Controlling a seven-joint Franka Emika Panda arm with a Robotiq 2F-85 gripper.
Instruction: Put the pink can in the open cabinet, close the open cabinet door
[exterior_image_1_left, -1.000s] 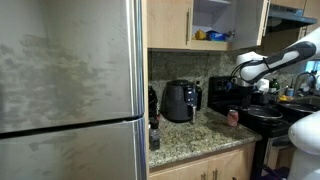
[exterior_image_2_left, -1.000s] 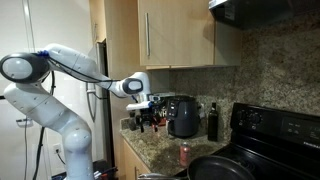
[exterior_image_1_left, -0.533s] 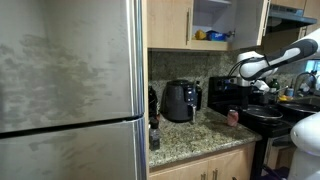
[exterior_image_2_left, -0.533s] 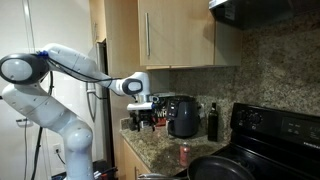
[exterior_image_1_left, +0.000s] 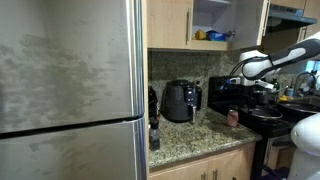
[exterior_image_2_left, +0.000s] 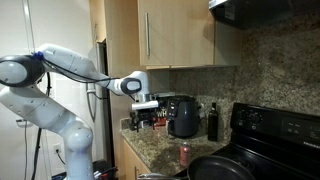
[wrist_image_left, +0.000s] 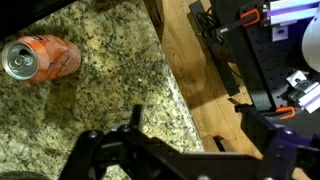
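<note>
A small pinkish-red cylindrical drink can (wrist_image_left: 40, 57) is seen in the wrist view, its silver top with a pull tab turned toward the camera and its side shading to orange. It is stood on the speckled granite countertop (wrist_image_left: 110, 80), near the front edge. In an exterior view it is found upright just beside a dark frying pan (exterior_image_2_left: 215, 165).

The black gripper (exterior_image_2_left: 150, 117) is held above the countertop, apart from the can. Its fingers (wrist_image_left: 135, 125) are spread wide, and nothing is grasped between them.

The light honey-coloured wooden wall cabinet (exterior_image_1_left: 212, 12) is shown open, with white inner walls. The blue and yellow items on its shelf are too small to be identified. The flat light-wood cabinet door (exterior_image_1_left: 250, 20) beside the opening is cut off by the upper frame edge. In the wrist view the fingers are cut off at the lower edge.

The printing on the can is blurred, and no writing can be read anywhere.
</note>
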